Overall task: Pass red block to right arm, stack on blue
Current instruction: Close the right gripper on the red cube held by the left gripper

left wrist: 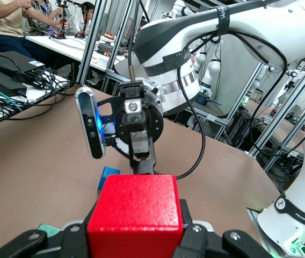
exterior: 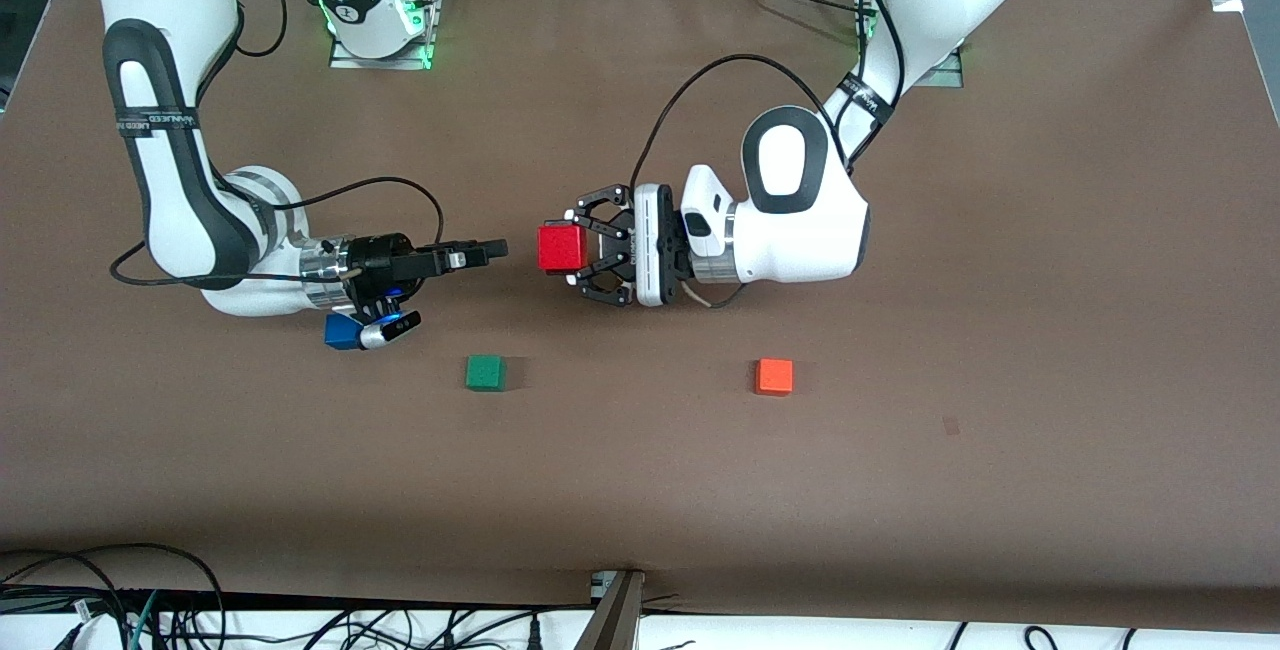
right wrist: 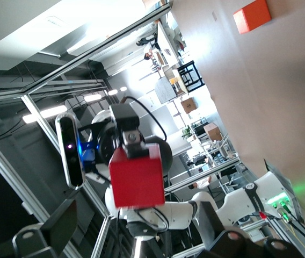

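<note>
Red block (exterior: 561, 248), a small bright red cube, hangs in the air over the middle of the brown table (exterior: 900, 490), clamped between the black claw-like linkage fingers (exterior: 600, 205) of the left gripper (exterior: 588, 252). The left arm (exterior: 800, 200) reaches in from its base at the top edge, forearm bent low and level, wrist turned sideways so the fingers point toward the right arm's end of the table.

Nearest the front edge lie two loose cubes: a small green cube (exterior: 485, 372) and a small orange cube (exterior: 774, 376), the orange one toward the left arm's end, well apart from each other.

Farther in, a small solid blue cube (exterior: 341, 332) sits on the table toward the right arm's end, partly under the right wrist camera.

The right arm (exterior: 170, 170) bends down from its base at the top corner and lies level too, its silver wrist ring and slim straight black fingers (exterior: 478, 252) aimed at the red block. The right gripper (exterior: 497, 250) stops just short of the red block, not touching it; its fingers are wide apart. In the left wrist view the red block (left wrist: 136, 215) sits directly before the right gripper (left wrist: 142, 161).
</note>
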`<state>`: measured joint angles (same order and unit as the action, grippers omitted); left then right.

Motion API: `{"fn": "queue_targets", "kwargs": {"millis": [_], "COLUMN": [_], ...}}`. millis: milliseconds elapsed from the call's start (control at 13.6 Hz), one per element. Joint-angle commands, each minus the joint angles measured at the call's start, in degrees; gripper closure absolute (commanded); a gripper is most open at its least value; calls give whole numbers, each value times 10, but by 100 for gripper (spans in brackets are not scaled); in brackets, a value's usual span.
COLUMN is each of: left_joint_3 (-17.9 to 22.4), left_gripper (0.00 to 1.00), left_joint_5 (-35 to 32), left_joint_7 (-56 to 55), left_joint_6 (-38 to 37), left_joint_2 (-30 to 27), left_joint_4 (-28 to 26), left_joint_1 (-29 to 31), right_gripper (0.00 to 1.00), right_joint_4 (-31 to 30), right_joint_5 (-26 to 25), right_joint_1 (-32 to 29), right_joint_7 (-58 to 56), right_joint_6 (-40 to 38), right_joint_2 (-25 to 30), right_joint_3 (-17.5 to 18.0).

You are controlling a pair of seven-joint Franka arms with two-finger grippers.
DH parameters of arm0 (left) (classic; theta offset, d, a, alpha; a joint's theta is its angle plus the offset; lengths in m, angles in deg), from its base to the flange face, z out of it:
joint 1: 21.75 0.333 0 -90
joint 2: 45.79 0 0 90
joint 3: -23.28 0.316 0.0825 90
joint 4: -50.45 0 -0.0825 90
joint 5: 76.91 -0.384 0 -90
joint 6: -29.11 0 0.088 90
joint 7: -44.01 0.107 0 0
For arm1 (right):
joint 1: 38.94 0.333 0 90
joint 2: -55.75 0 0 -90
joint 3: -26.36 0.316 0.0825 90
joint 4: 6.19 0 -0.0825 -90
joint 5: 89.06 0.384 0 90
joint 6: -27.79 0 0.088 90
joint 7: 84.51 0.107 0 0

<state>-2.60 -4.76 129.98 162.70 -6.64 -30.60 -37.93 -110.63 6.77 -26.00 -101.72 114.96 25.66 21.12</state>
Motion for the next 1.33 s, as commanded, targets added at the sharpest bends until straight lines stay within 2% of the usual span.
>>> {"fn": "queue_targets", "kwargs": {"millis": [0, 369, 1254], "left_joint_3": [1, 1, 4], "left_gripper": [100, 100, 100], "left_joint_5": [19, 45, 45], "left_joint_7": [17, 15, 16], "left_joint_6": [4, 41, 69], "left_joint_2": [5, 4, 14], "left_joint_4": [12, 13, 29], "left_joint_1": [-11, -32, -36], "right_gripper": [0, 0, 1], "right_joint_4": [-7, -6, -2], "right_joint_5": [13, 36, 36], "right_joint_1": [4, 27, 32], "right_joint_7": [0, 0, 41], "right_joint_6": [13, 49, 57], "right_joint_2": [13, 15, 26], "right_joint_3": [0, 1, -1]}}
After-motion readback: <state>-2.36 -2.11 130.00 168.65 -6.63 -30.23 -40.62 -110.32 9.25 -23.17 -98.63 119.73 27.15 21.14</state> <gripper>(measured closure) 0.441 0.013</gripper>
